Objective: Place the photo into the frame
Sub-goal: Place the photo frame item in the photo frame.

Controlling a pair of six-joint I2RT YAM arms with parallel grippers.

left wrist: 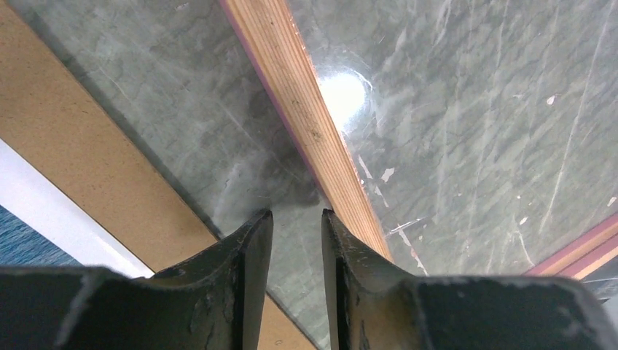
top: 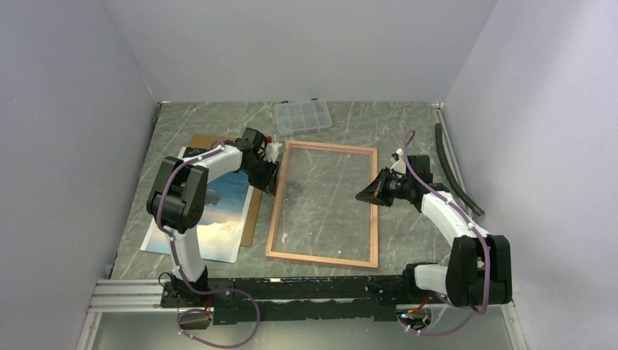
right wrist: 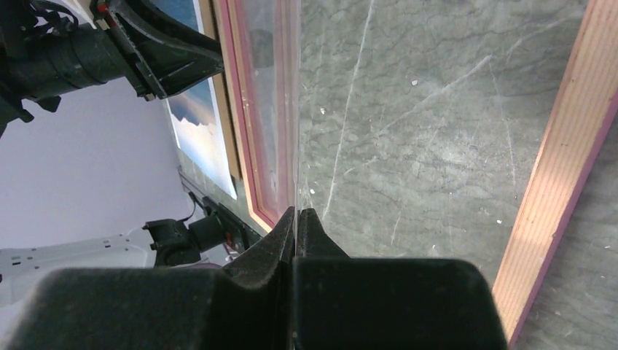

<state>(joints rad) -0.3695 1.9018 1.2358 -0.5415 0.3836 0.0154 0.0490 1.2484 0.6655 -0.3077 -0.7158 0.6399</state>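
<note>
I find no text, label, brand, number or sign I can read, neither on the frame just right of my left gripper nor on the photo away to its left.

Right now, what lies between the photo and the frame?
The brown backing board, then a strip of table, clearest in the left wrist view; the left gripper hangs over that strip.

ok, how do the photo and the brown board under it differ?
The photo is a printed blue-and-white picture; the brown board is plain. The photo lies on top; the board shows only at its far and frame-side edges. Both lie flat, left of the frame.
</note>
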